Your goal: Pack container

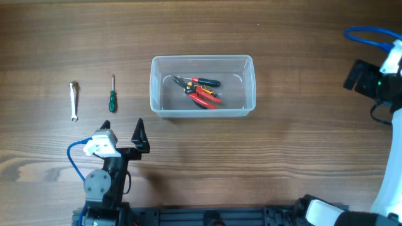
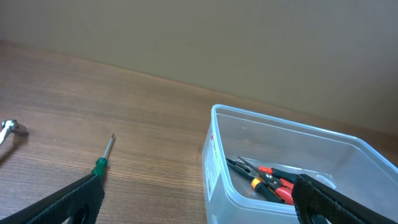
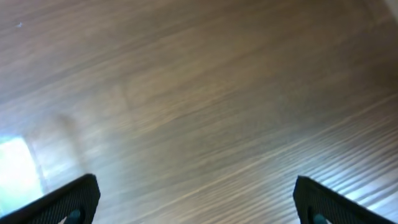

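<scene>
The worktop (image 1: 282, 150) is brown wood with the grain running left to right. In the left wrist view a plain beige wall (image 2: 249, 37) rises behind its far edge. The right wrist view shows only blurred wood, with a pale glare patch at the left.

The container (image 1: 201, 58) stands upright and open near the middle of the worktop, long side left to right. Pliers (image 1: 201, 89) with red and black handles lie on its floor, and they show through the open top in the left wrist view. To its left, well apart from it, a green-handled screwdriver (image 1: 112, 94) lies with its tip pointing away from the robot. Further left again, a small metal wrench (image 1: 73, 100) lies roughly parallel to it. Neither touches the other or the container.

The left arm (image 1: 100, 185) reaches up from the near edge with a blue cable (image 1: 74, 160) looped at its side. The left tool (image 1: 123, 129) points at the far side, between the screwdriver and the container's near left corner and nearer the robot than both. Its fingers (image 2: 74, 199) are spread wide and grasp nothing.

The right arm (image 1: 383, 81) sits at the right edge, well apart from the container. A white link rises from the near right corner, and a second blue cable arcs above the wrist. The right tool (image 3: 199, 205) faces bare wood, its fingers (image 3: 68, 199) released, wide apart and empty.
</scene>
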